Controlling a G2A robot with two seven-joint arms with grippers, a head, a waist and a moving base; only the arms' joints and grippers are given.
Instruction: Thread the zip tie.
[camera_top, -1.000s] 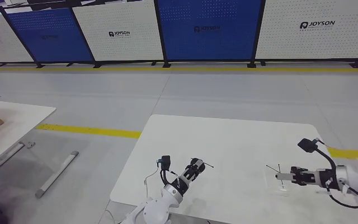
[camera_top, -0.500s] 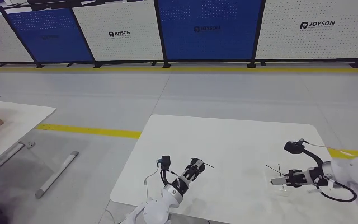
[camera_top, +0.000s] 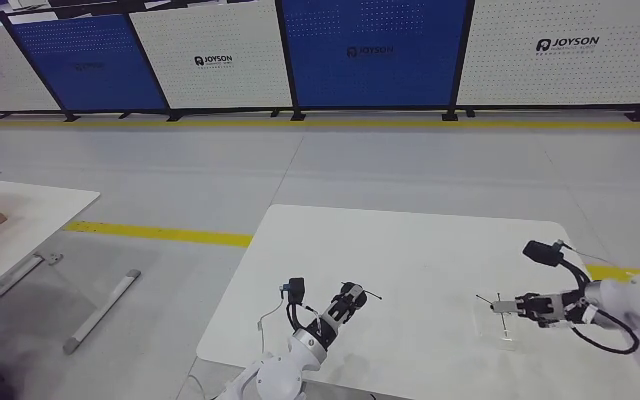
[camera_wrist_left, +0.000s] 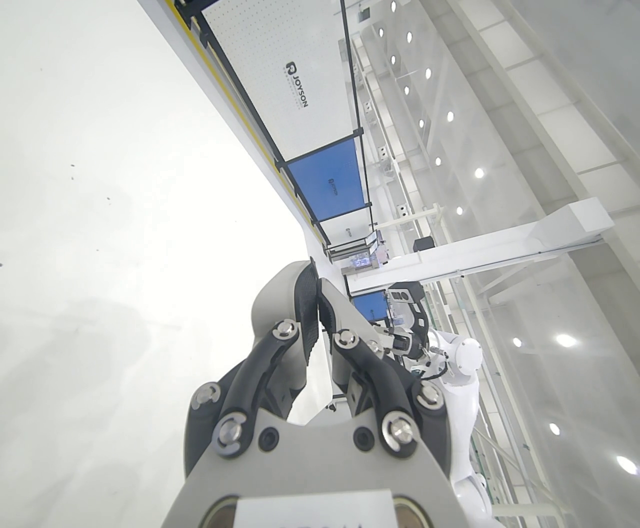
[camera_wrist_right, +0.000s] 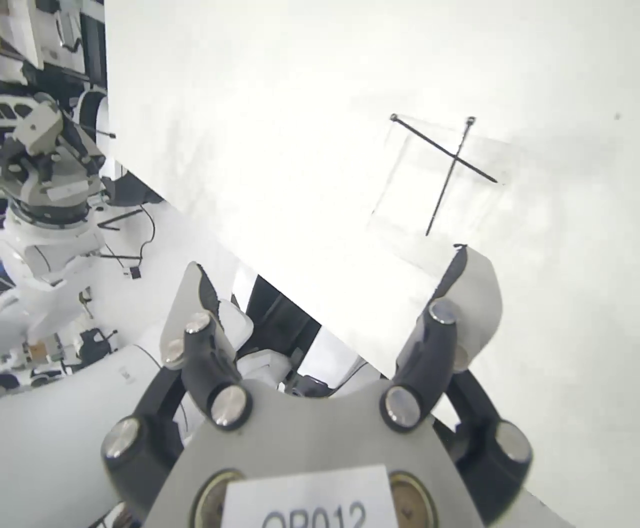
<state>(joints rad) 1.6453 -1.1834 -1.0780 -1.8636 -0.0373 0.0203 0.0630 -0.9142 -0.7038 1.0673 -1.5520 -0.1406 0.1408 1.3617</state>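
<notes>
The left gripper (camera_wrist_left: 316, 285) has its fingers pressed together, the ribbed black rubber pads (camera_wrist_left: 306, 305) meeting face to face inside smooth pale shells on black metal linkages with bright round pins. It pinches a zip tie (camera_top: 371, 295), a thin, straight black plastic strip that sticks out past the fingertips over the near part of the table (camera_top: 420, 250). The left wrist view hides the pinched part between the pads, and the strip is too fine to tell head from tail in any view. The table is a flat white slab with a smooth matt top and rounded corners, carrying a few tiny dark specks. Well apart from the left gripper, toward the table's right side, the right gripper (camera_wrist_right: 330, 260) has its fingers spread wide with nothing between them. It sits near the table's near edge, just beside a clear tray (camera_wrist_right: 385, 175). The tray is a shallow rectangle of transparent plastic whose walls show as faint grey lines. Its far edges fade into the white surface, so its full outline is hard to follow. Inside it lie two crossed zip ties (camera_wrist_right: 455, 159), slim black strips forming an X, each with a small square head at one end and a tapered tip at the other. I cannot tell whether the right gripper touches the table.
</notes>
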